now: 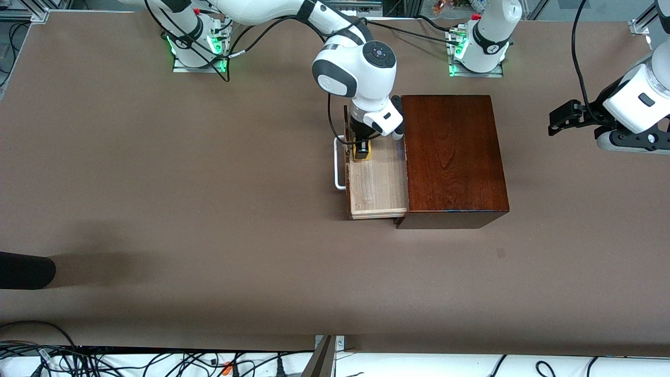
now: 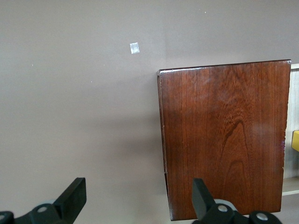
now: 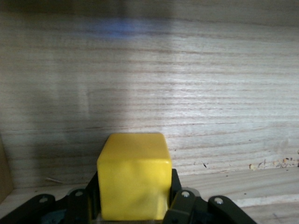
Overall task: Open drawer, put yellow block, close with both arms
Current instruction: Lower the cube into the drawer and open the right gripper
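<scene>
The drawer stands pulled out of the dark wooden box toward the right arm's end of the table, with its white handle outermost. My right gripper reaches down into the pale tray, opening around the yellow block. In the right wrist view the block sits between the black fingers, low over the tray's wood floor. My left gripper waits in the air off the box's closed end, open and holding nothing. The left wrist view shows the box and a sliver of the block.
A black object juts over the table's edge at the right arm's end, nearer the front camera. Cables run along the near edge. A small white square lies on the brown table beside the box.
</scene>
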